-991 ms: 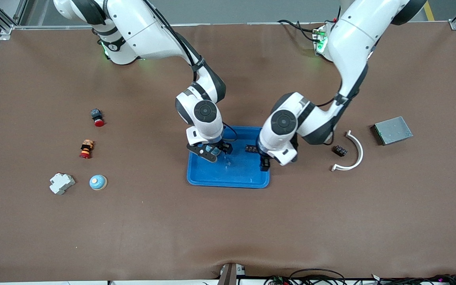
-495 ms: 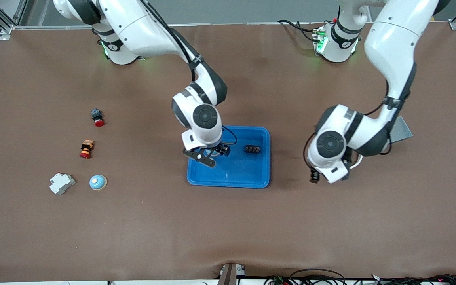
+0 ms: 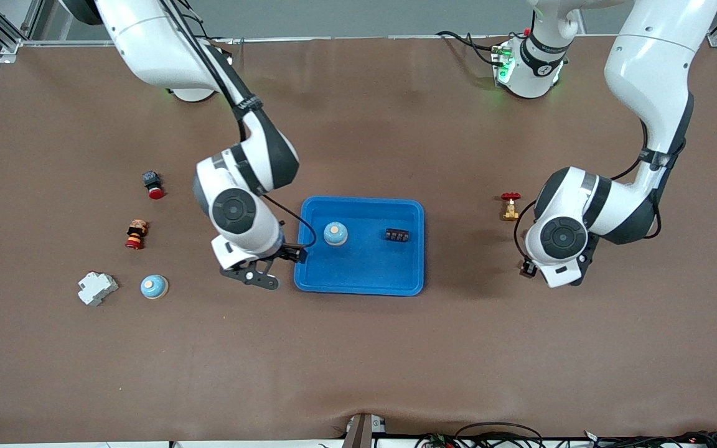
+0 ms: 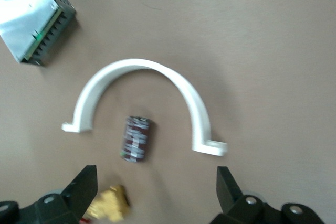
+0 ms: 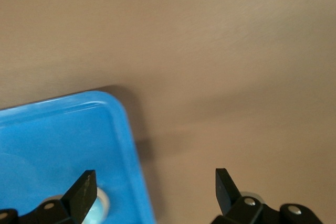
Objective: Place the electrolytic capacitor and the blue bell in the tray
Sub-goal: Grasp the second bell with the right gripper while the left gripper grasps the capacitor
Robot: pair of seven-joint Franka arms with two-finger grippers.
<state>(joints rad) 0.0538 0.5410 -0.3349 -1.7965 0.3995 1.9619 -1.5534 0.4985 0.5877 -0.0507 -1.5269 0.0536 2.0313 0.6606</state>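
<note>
A: Could go wrong where?

B: At the capacitor (image 4: 136, 139). Lying on its side on the table, inside the arc of a white clip (image 4: 142, 72), with a brass valve (image 4: 107, 208) just beside. Might roll away, or drag the clip along, if pinched off-centre by the left gripper (image 4: 157, 182), spread wide and empty above it.

A: And changed since a second ago?

B: Blue bell (image 3: 335, 233) now set down in the tray (image 3: 365, 267), near the edge toward the right arm's end. Right gripper (image 5: 152, 182) released, empty, moved just off that edge. Left gripper swung away from the tray.
</note>
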